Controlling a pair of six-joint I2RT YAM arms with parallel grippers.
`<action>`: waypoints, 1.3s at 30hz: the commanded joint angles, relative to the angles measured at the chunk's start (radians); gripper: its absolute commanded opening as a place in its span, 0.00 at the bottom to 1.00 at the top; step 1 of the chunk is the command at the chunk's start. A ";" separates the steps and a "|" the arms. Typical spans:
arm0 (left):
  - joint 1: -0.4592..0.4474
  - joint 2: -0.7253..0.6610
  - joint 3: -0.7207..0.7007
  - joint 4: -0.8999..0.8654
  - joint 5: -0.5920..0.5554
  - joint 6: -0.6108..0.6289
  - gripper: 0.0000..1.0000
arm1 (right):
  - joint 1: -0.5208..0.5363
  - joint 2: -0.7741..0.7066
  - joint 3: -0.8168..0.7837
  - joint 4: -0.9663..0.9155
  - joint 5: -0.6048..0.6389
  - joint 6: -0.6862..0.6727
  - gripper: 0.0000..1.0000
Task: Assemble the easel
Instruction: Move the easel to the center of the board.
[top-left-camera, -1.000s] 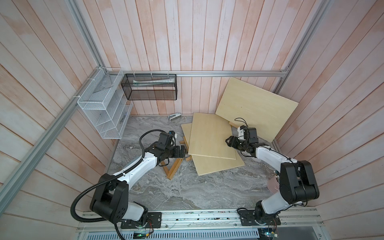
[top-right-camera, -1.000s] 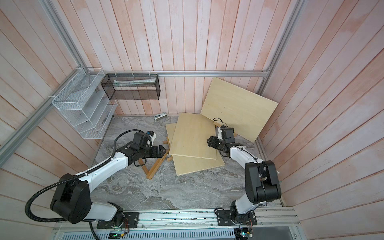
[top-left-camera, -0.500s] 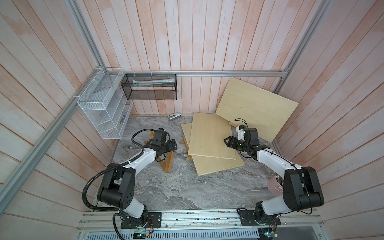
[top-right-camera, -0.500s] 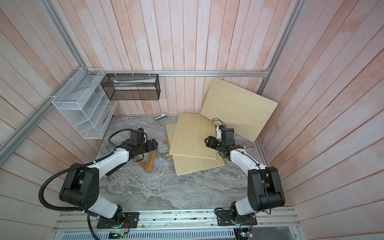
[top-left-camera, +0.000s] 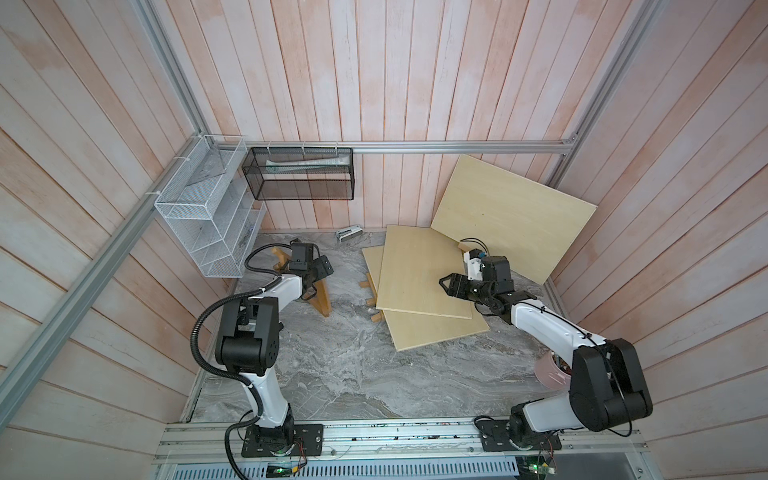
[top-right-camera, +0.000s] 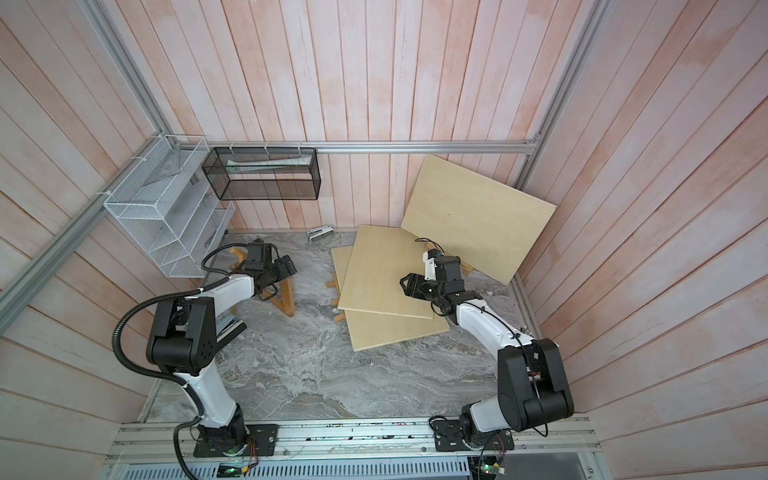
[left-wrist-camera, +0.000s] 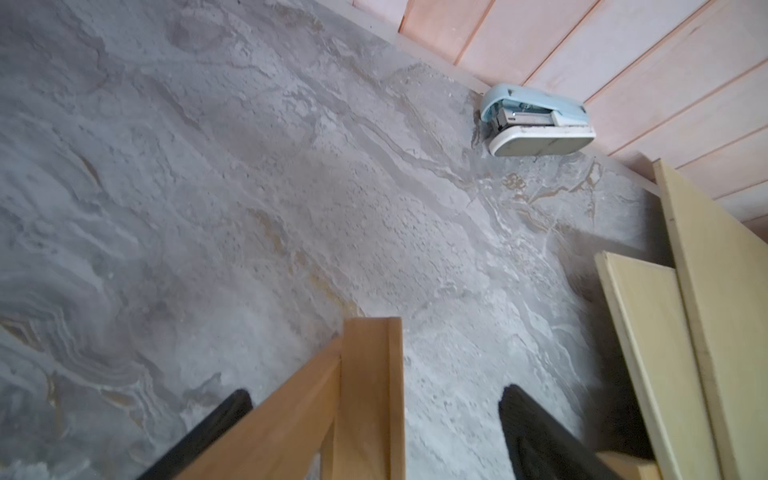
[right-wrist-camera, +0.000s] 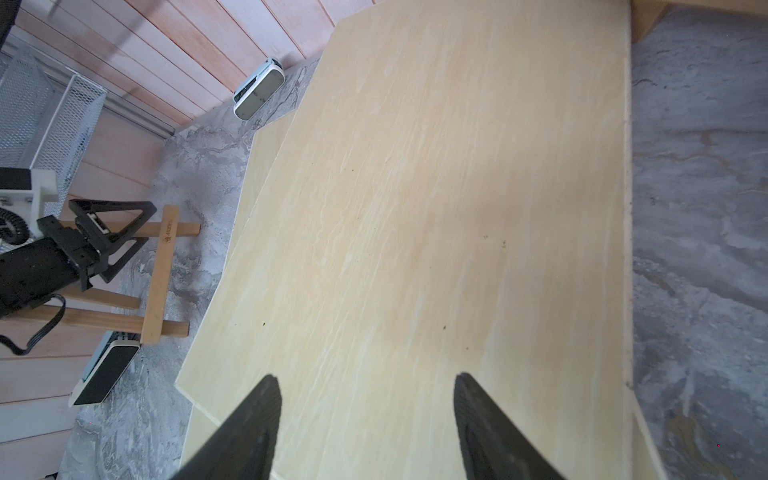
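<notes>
Easel frame (left-wrist-camera: 370, 357) sits between wide-spread jaws of the left tool (left-wrist-camera: 376, 399).

Spread claw (left-wrist-camera: 374, 397) — easel frame (left-wrist-camera: 368, 357) between, stapler (left-wrist-camera: 536, 120) beyond

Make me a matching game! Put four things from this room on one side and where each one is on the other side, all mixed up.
Things:
1. right claw
2. easel frame
3. biggest board
4. black mesh basket

Places:
A. leaning up in the far corner
B. hanging on the back wall
C. over the flat boards
D. right by the left claw

Pairs: 1-C, 2-D, 3-A, 4-B
</notes>
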 joint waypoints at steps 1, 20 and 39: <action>-0.003 0.064 0.077 0.008 0.003 0.090 0.95 | 0.005 -0.028 0.003 -0.016 0.008 -0.019 0.68; -0.038 -0.080 0.003 -0.178 0.114 0.255 1.00 | 0.004 -0.048 0.003 -0.016 0.001 -0.002 0.68; -0.081 -0.243 -0.089 -0.197 0.124 0.292 1.00 | 0.004 -0.055 0.008 -0.017 -0.019 -0.007 0.68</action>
